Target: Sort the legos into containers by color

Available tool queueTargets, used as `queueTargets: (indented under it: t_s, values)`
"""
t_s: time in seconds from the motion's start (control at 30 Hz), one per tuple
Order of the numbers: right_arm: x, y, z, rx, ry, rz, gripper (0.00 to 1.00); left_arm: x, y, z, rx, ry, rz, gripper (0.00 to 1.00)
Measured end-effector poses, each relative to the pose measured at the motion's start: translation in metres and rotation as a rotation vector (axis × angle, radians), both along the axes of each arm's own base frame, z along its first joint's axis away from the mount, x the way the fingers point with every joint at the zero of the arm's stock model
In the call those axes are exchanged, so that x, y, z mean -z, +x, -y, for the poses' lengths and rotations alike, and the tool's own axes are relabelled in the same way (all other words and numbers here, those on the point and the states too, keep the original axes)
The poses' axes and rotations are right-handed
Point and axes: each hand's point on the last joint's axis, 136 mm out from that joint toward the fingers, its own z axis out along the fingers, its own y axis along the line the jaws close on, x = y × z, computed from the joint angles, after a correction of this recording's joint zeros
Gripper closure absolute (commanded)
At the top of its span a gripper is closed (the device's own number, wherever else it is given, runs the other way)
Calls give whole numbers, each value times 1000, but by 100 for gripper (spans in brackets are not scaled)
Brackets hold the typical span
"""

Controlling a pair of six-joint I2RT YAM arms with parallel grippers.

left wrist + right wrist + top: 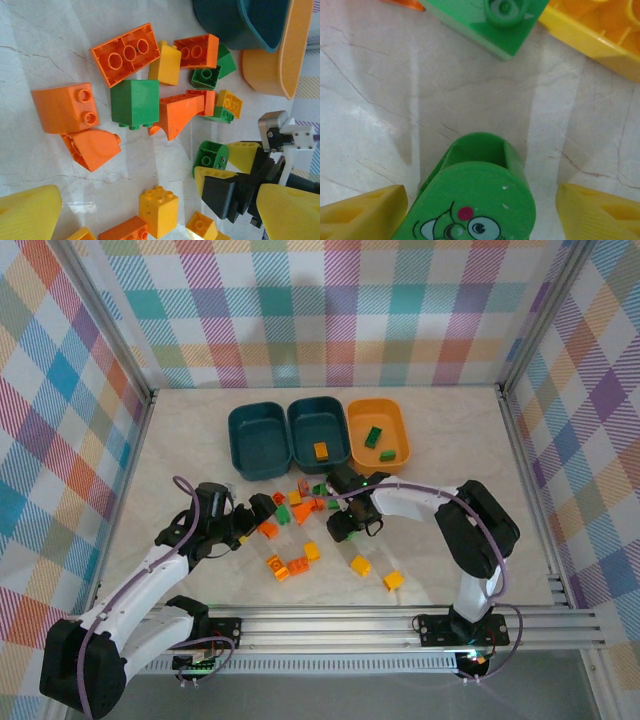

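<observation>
- Both fingers of the left gripper (159, 202) stood wide apart and held nothing. They hung over a yellow brick (158, 210) with an orange brick (125, 231) just beside it, so a closing pinch could have caught two colours at once.
- Around that gripper the loose legos (300, 502) lay crowded on the table (180, 440), several of them touching. Any descent there risked shoving neighbours aside or tipping them over.
- Near the middle, the right gripper (480, 215) was spread wide around the green round piece (480, 185), with a finger on each side and neither touching it. The piece's curved wall looked apt to spin or squirt out if the squeeze landed off-centre.
- Just ahead of that piece lay a green studded brick (492, 20) and a yellow studded brick (592, 35). A forward nudge during the grasp would have disturbed them.
- The two grippers sat close together over the same pile, and a careless reach by either could have made the arms collide.
- At the back stood the left teal tub (258, 440), then the middle teal tub (315, 420) with an orange lego (321, 450) in it. The orange-yellow tub (390, 420) at the right held two green bricks (373, 436).
- I judged that the green piece belonged in the rightmost tub. An early release on the way could have dropped it in with the orange.
</observation>
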Motion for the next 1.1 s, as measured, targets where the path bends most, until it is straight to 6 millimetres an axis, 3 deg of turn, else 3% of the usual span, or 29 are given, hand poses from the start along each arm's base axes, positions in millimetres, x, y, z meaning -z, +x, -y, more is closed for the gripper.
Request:
queueTargets:
  t_s: [0.33, 0.47, 0.57, 0.77, 0.87, 1.0, 1.1]
  values:
    - [-1, 4, 2, 53, -1, 15, 52, 4, 0, 0, 0, 6, -15, 0]
    - [-7, 7, 0, 67, 13, 32, 56, 7, 0, -1, -3, 14, -26, 0]
    - [-18, 10, -1, 80, 35, 60, 57, 9, -1, -2, -2, 22, -34, 0]
    - [-61, 24, 3, 114, 92, 168, 58, 7, 0, -3, -4, 34, -35, 0]
    - [-84, 50, 11, 177, 138, 222, 59, 4, 2, -6, -10, 58, -29, 0]
    - [-113, 116, 47, 362, 205, 300, 59, 0, 8, -12, -39, 87, -35, 0]
    - [-120, 166, 73, 468, 217, 334, 59, -1, 11, -16, -56, 101, -50, 0]
